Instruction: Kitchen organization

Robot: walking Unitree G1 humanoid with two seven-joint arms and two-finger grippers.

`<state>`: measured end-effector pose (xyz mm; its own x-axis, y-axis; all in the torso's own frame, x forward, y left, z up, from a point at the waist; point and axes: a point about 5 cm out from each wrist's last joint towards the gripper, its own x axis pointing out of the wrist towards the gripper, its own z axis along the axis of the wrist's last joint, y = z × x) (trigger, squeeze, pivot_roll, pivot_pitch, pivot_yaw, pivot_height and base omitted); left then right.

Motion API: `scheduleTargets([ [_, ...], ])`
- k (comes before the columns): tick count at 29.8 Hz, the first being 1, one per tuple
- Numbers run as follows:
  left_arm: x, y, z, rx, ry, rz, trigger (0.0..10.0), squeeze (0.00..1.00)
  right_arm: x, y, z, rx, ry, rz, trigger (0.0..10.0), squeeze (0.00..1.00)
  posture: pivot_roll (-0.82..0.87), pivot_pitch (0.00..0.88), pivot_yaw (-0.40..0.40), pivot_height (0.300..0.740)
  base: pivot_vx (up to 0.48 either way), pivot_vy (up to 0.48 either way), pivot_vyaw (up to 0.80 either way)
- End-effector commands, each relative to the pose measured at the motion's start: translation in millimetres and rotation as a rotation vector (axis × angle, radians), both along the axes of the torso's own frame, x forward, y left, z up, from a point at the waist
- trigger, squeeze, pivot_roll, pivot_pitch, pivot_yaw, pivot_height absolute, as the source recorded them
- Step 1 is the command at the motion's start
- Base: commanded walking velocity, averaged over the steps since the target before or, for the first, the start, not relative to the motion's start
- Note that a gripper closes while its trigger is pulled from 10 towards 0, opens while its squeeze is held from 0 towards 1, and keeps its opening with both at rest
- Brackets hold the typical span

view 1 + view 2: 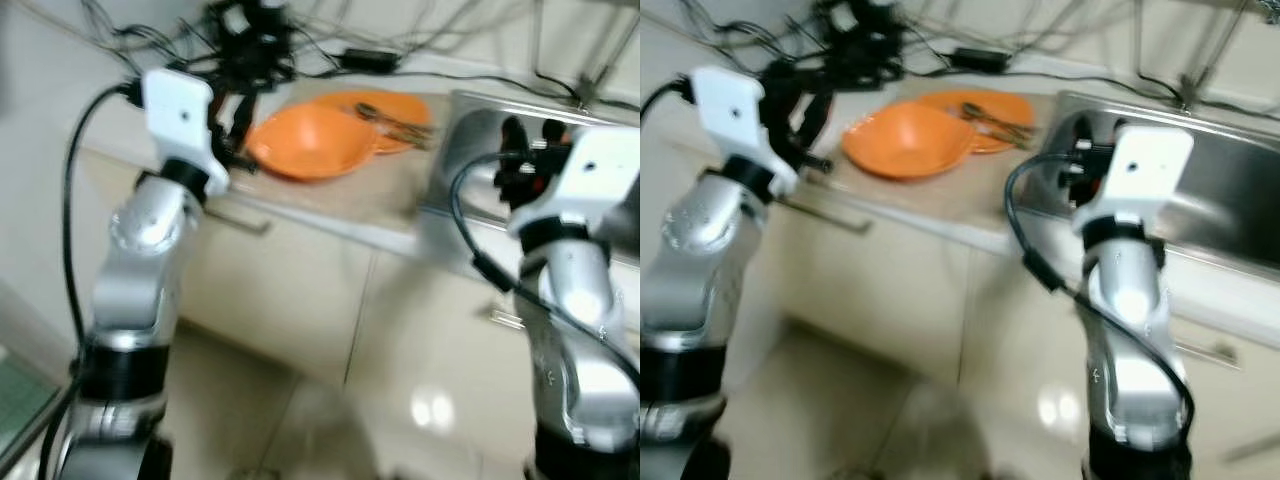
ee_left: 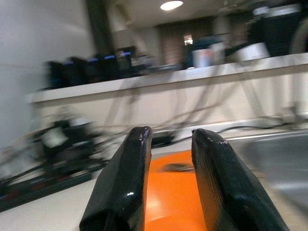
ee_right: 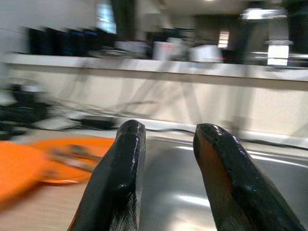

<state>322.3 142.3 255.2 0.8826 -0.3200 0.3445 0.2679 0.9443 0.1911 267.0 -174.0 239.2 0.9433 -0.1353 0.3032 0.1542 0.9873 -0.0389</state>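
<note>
All views motion-blurred. Utensils [image 1: 395,122] on the orange plate [image 1: 400,105] too smeared to identify. Sink [image 1: 1230,205] cut off by frame edge. Cable tangle [image 1: 250,40] at tabletop [image 1: 350,190] rear unresolvable.

Bowl [image 1: 312,141] left of sink [image 1: 1230,205] — plate [image 1: 395,108] just behind.

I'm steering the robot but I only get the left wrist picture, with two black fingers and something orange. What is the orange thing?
Observer: An orange bowl on the counter, right ahead of the left gripper.
Operator: Is anything next to it?
Observer: Yes, an orange plate behind it, with cutlery lying on it.
Operator: Where's my other gripper?
Observer: The right gripper is open, raised at the sink, to the right of the plate.
</note>
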Motion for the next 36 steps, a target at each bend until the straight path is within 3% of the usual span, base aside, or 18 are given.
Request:
scheduleTargets([
  [1, 1.1, 5.9, 1.3, 0.002, -0.008, 0.027, 10.0, 0.0, 1.0, 4.4, -3.5, 0.013, 0.027, 0.028, 10.0, 0.0, -0.04, 0.012, -0.007, 0.74, 0.0, 0.0, -0.8],
  [11, -4.7, 7.1, -1.4, -0.056, 0.005, -0.055, 10.0, 0.0, 1.8, 18.4, -11.0, -0.013, 0.075, 0.145, 10.0, 0.0, -0.04, 0.001, -0.019, 0.74, 0.103, 0.0, -0.77],
  [23, -2.2, 6.7, -4.4, -0.05, 0.027, -0.039, 10.0, 0.0, 4.1, 25.0, -17.1, -0.054, 0.118, 0.206, 10.0, 0.0, -0.04, 0.005, -0.024, 0.74, 0.402, 0.0, 0.0],
  [36, -1.8, -4.6, -6.2, -0.026, 0.039, -0.073, 10.0, 0.0, 4.3, 21.7, -24.9, -0.051, 0.151, 0.173, 10.0, 0.0, -0.04, 0.021, -0.019, 0.74, 0.406, 0.0, 0.0],
])
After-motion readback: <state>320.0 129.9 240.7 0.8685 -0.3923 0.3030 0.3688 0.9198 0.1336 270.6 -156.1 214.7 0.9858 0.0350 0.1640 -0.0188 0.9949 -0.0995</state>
